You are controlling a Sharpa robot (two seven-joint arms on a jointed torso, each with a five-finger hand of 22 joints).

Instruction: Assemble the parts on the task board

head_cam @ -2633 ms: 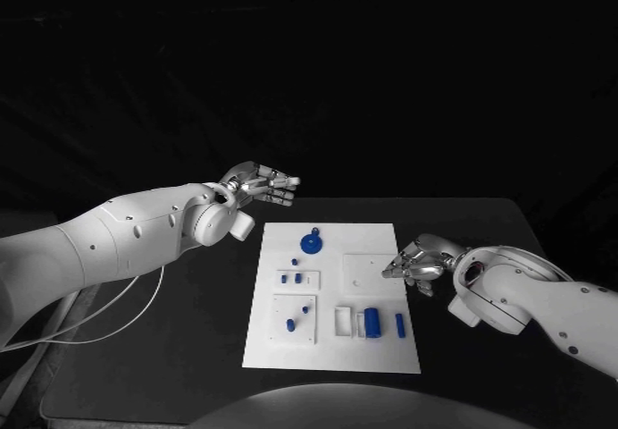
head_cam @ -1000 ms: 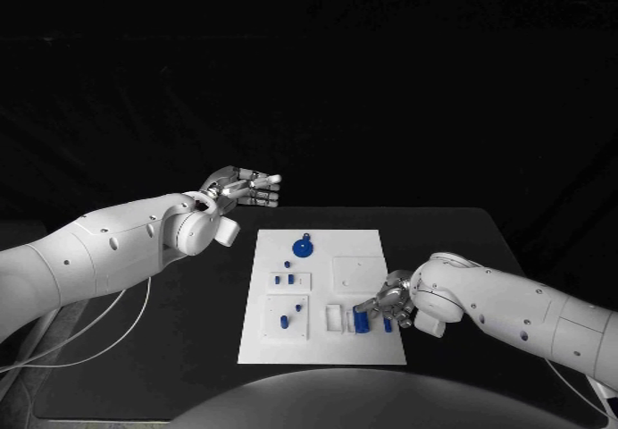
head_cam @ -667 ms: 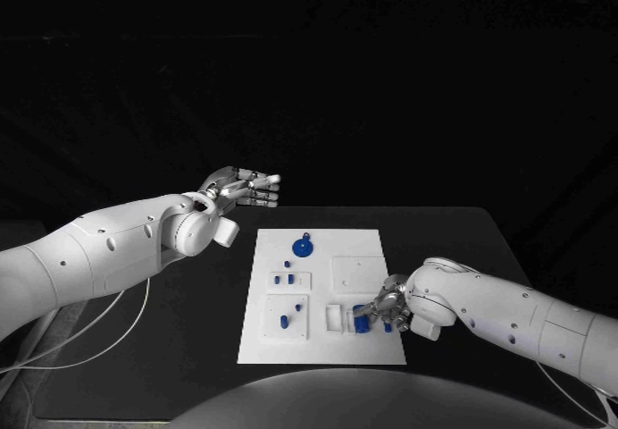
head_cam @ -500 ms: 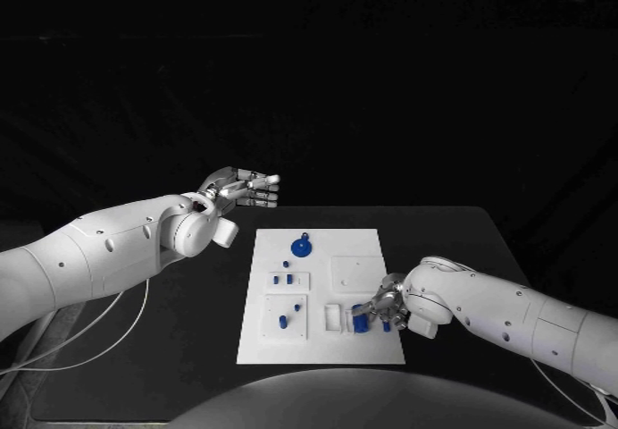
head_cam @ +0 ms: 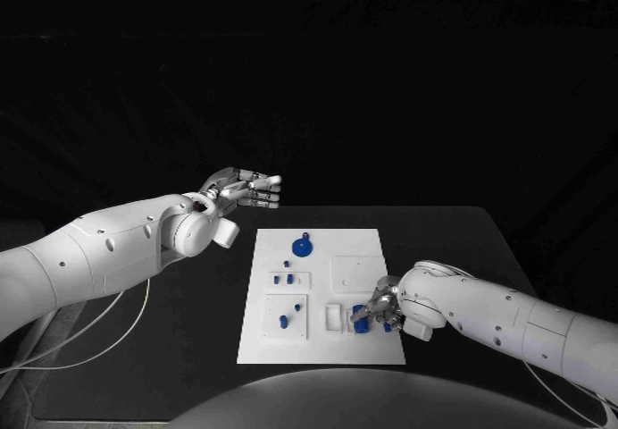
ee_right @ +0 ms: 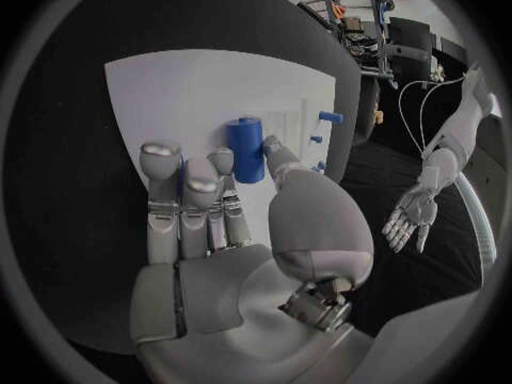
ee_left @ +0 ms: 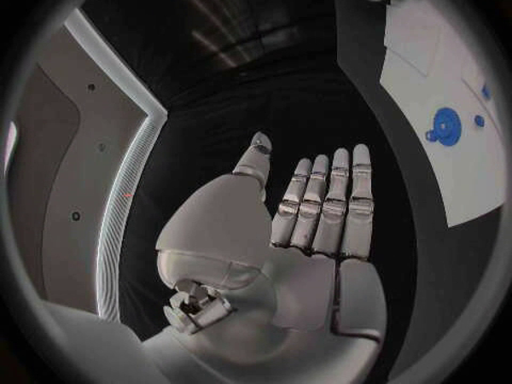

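Note:
The white task board (head_cam: pixel 322 349) lies mid-table. My right hand (head_cam: pixel 381 312) is low over its near right part. In the right wrist view its thumb (ee_right: pixel 276 150) and a fingertip (ee_right: pixel 221 163) flank a blue cylinder (ee_right: pixel 247 149) lying on the board (ee_right: pixel 182 94), not yet pinching it. The cylinder (head_cam: pixel 361 320) peeks out beside the hand, with a slim blue bar (head_cam: pixel 387 326) close by. My left hand (head_cam: pixel 245 189) hovers open beyond the board's far left corner, fingers straight (ee_left: pixel 320 205).
A blue round disc (head_cam: pixel 304 248) sits at the board's far end, also in the left wrist view as the disc (ee_left: pixel 443 126). Small blue pegs (head_cam: pixel 286 280) stand in the left-hand blocks. Black table surrounds the board.
My right hand has come from the board's right edge down to the near right parts and settled its fingers around the blue cylinder. The left hand has risen a little.

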